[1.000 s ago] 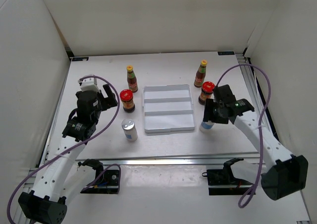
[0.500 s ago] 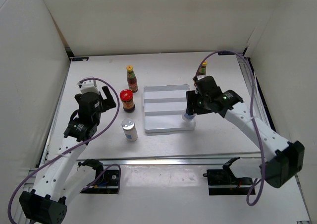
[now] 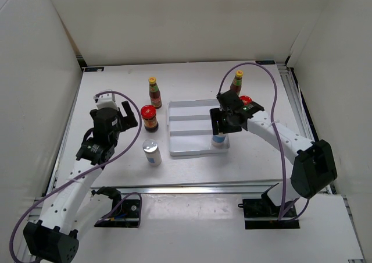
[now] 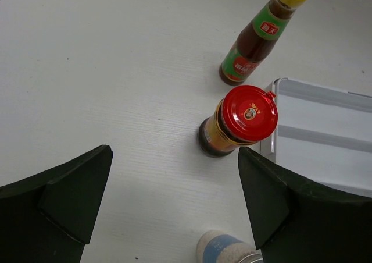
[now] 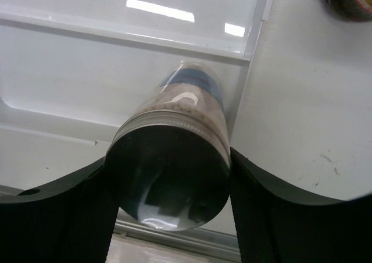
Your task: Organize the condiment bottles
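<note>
I count six condiment bottles on the desk, two of each kind, plus one ribbed tray. Farthest left, my left hand (image 4: 173, 158) hangs spread wide and holds nothing. The left jar (image 4: 239, 122) with its red lid stands upright just ahead, between the fingers' line. The left sauce bottle (image 4: 258, 35) is beyond it, and the free shaker (image 4: 229, 248) is nearer to me, close to my right finger. All three stand apart from one another, beside the left rim of the tray (image 3: 197, 149). My right hand (image 5: 170, 161) is opening around the second shaker (image 3: 219, 139) just under its silver top, at the right end of the tray's nearest compartment. I cannot tell whether it rests there. Beyond my right hand are the right sauce bottle (image 3: 236, 82) and the right jar (image 3: 246, 99).
</note>
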Available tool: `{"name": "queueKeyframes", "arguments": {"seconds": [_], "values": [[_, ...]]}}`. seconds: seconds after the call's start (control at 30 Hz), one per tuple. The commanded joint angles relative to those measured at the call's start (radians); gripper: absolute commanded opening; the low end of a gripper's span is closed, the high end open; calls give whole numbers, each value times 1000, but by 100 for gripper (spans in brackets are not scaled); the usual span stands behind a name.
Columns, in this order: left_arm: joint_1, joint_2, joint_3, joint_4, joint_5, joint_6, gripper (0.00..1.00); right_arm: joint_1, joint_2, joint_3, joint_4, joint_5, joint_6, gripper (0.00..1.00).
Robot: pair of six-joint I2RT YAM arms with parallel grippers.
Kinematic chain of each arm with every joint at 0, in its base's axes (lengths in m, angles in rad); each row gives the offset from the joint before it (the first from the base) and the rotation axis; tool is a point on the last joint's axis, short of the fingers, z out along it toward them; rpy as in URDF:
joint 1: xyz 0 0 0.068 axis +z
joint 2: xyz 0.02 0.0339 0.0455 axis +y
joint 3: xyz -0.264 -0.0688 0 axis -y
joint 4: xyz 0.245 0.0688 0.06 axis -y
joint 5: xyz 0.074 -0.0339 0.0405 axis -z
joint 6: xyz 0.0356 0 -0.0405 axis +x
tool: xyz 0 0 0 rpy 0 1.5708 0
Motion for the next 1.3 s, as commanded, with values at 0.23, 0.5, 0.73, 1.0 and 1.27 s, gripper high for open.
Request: {"name": "queueKeyframes", "arguments": {"seconds": [0.23, 0.5, 0.73, 1.0, 1.27], "values": [[-5, 43, 16, -11, 89, 34, 100, 1, -153, 32, 14, 92, 25, 100], [-5, 56, 25, -20, 139, 44, 100, 1, -395, 66, -44, 124, 34, 100], [-5, -6, -27, 76, 366, 41, 100, 1, -445, 84, -82, 158, 11, 100], [-67, 34, 12, 27, 393, 65, 100, 1, -434, 66, -101, 167, 20, 100], [-203, 103, 54, -34, 325, 96, 100, 1, -443, 37, -112, 158, 20, 100]]}}
